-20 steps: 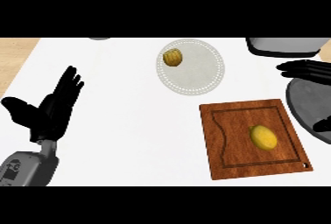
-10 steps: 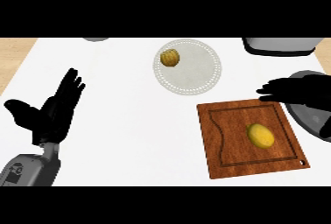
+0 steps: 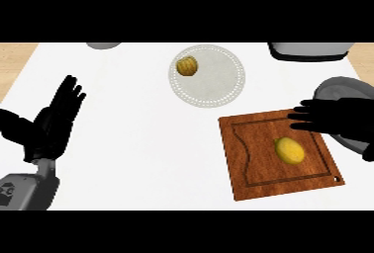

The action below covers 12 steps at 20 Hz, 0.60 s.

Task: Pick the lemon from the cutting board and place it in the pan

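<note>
Looking down from the head view, a white bench (image 3: 139, 163) carries everything. A brown wooden cutting board (image 3: 252, 168), rectangular with a groove running inside its edge, lies at the right. The lemon (image 3: 291, 150), yellow, smooth and oval, sits on the board's right half, apart from both hands. A grey round pan (image 3: 343, 89) lies just beyond the board's upper right corner, partly covered by the right robot hand (image 3: 343, 121). Farther back, a white round plate (image 3: 215, 74) with a dotted rim holds a small ridged, yellow-brown thing (image 3: 187, 65) on its left side; what it is cannot be told. A grey vessel (image 3: 306, 50) shows at the top right edge, and a small grey rounded thing (image 3: 104, 45) at the top left edge.

Between the lemon and the pan nothing stands but the right robot hand itself. That hand, black, comes in from the right with fingers spread and pointing left, over the board's upper right corner, above the lemon in the view and holding nothing. The left robot hand (image 3: 51, 123) shows at the left above its grey forearm (image 3: 29, 190), fingers straight and pointing up, holding nothing, well apart from the board.
</note>
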Available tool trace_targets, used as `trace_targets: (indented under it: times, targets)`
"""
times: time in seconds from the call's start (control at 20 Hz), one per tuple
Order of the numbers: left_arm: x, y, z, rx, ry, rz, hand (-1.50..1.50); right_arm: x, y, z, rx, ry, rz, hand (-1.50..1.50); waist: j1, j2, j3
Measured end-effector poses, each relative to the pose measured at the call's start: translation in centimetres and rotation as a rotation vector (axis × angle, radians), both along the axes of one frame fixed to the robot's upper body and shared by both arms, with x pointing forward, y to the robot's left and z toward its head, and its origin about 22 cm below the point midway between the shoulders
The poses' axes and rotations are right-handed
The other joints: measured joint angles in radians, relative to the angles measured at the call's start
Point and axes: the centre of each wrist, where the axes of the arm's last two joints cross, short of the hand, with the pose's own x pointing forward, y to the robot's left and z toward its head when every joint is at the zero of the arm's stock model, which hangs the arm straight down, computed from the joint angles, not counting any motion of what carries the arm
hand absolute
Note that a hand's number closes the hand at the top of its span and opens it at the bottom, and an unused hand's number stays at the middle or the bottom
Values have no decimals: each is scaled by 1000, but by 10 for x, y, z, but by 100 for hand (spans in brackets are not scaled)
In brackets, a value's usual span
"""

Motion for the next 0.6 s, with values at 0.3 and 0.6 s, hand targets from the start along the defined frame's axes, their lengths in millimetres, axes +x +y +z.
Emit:
trace_targets:
  times: [0.3,0.6]
  targets:
    - [-5,-2,2,-3,3,-1,0,-11,14,0,20,-24,11,-150,-1,-1,0]
    - [-7,-6,4,-5,8,-4,0,-27,28,-15,-5,-17,2,-150,-1,0,0]
